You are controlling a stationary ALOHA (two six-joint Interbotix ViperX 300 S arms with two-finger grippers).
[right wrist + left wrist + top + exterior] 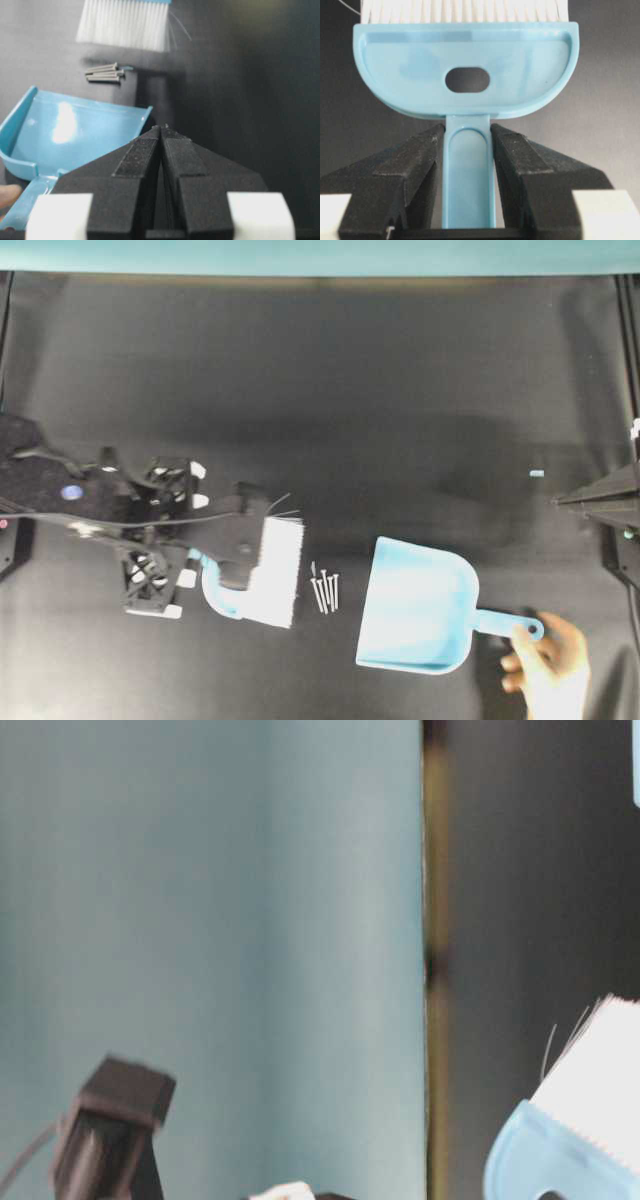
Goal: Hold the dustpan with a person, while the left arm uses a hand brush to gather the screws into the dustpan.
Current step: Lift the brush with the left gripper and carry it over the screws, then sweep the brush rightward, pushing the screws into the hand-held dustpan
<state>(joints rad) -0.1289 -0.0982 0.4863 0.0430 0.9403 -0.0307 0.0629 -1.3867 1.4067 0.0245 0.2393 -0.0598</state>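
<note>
Screws (325, 590): bunched on table between brush (272, 572) bristles and dustpan (415, 618) lip, none in pan | left gripper (468, 165) clamped on brush handle | right gripper (161, 131) closed, idle | hand (548, 665) steadying dustpan handle | remaining: entire sweep.

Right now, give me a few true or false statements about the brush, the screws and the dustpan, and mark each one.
1. The screws lie inside the dustpan. False: they lie on the table between the hand brush and the pan's front lip.
2. The left hand is clamped on the brush's handle. True.
3. The right hand holds the dustpan. False: its jaws are shut on nothing; the person holds the pan's handle.
4. The dustpan is empty. True.
5. The bristles point toward the screws. True.
</note>
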